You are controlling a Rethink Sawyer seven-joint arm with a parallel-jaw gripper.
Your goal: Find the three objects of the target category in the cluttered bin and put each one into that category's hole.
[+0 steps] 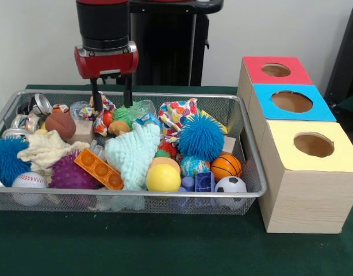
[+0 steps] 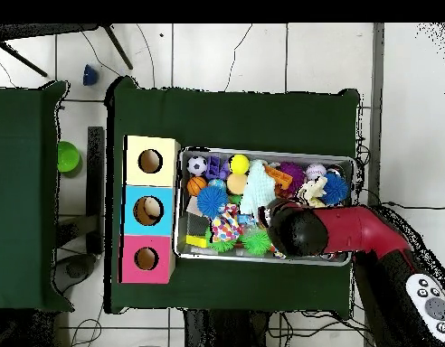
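The wire mesh bin (image 1: 136, 194) is full of mixed toys; it also shows in the overhead view (image 2: 342, 163). My gripper (image 1: 112, 105) hangs open over the bin's far side, its two black fingers (image 1: 96, 95) apart with nothing between them. Just below and in front of the tips lies a small orange-tan soft lump (image 1: 118, 127), beside the green fuzzy ball (image 1: 129, 113). A spotted multicoloured soft toy (image 1: 177, 113) lies right of them. The red-topped box's hole (image 1: 276, 70) is the farthest of three; it also shows in the overhead view (image 2: 146, 258). In the overhead view the arm (image 2: 298, 230) hides the gripper.
Blue-topped (image 1: 291, 102) and yellow-topped (image 1: 313, 144) boxes stand in front of the red one. The bin holds a blue spiky ball (image 1: 200, 137), mint knitted cloth (image 1: 133, 155), yellow ball (image 1: 163, 177), orange brick (image 1: 99, 169), cream plush cloth (image 1: 44, 148), cans (image 1: 39, 104) and small balls.
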